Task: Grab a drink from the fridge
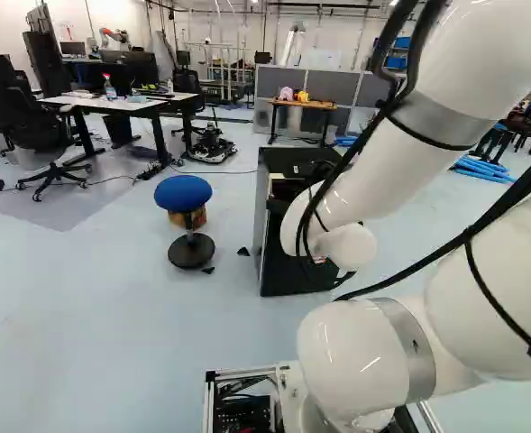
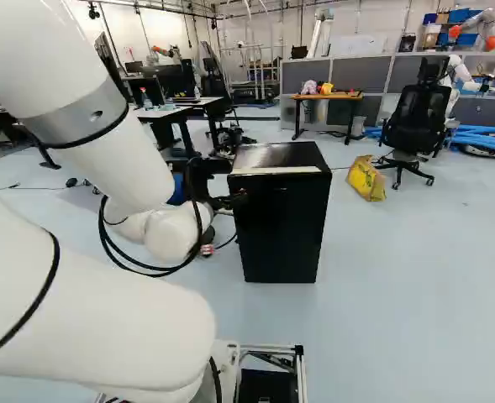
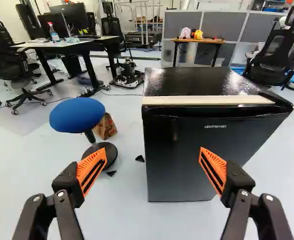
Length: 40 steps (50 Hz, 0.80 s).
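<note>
The black fridge (image 3: pixel 191 82), long axis upright, stands ahead of the claw (image 3: pixel 153 152) and extends to its right, seemingly shut door (image 3: pixel 179 165) facing it. The claw is spread wide, empty; reaching that door means going forward. No drink shows.

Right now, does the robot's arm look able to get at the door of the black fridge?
Probably yes: the open gripper faces the fridge door, and nothing visible stands between them. The blue stool stands off to one side. The remaining distance is hard to judge.
</note>
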Motion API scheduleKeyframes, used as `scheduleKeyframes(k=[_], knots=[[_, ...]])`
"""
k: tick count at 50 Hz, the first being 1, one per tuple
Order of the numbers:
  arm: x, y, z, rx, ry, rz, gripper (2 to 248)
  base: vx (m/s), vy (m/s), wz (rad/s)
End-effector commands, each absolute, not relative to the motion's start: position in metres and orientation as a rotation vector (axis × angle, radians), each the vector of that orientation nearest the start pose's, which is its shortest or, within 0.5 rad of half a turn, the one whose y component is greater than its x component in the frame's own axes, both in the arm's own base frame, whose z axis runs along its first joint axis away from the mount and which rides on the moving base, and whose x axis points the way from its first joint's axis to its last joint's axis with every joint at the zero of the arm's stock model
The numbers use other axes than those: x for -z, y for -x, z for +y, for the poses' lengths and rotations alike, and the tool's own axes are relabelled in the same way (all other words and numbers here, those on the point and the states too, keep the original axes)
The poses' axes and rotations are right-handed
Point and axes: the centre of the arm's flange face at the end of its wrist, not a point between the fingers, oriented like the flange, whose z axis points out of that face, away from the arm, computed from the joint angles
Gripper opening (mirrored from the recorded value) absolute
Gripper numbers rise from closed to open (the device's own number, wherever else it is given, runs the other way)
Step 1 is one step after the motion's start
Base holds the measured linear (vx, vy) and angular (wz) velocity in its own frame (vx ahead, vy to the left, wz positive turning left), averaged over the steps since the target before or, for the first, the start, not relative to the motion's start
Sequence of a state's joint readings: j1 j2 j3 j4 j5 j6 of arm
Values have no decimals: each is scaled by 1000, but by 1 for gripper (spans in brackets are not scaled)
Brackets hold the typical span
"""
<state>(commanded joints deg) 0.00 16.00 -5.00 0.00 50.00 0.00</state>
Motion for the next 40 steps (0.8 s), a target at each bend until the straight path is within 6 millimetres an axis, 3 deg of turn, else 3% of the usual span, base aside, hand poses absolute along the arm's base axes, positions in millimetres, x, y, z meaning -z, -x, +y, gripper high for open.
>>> scheduleKeyframes(k=[17,40], knots=[[-366,-270,0,1824,2558,0,247,41,-40,5],[-366,-270,0,1824,2558,0,247,30,-25,116]])
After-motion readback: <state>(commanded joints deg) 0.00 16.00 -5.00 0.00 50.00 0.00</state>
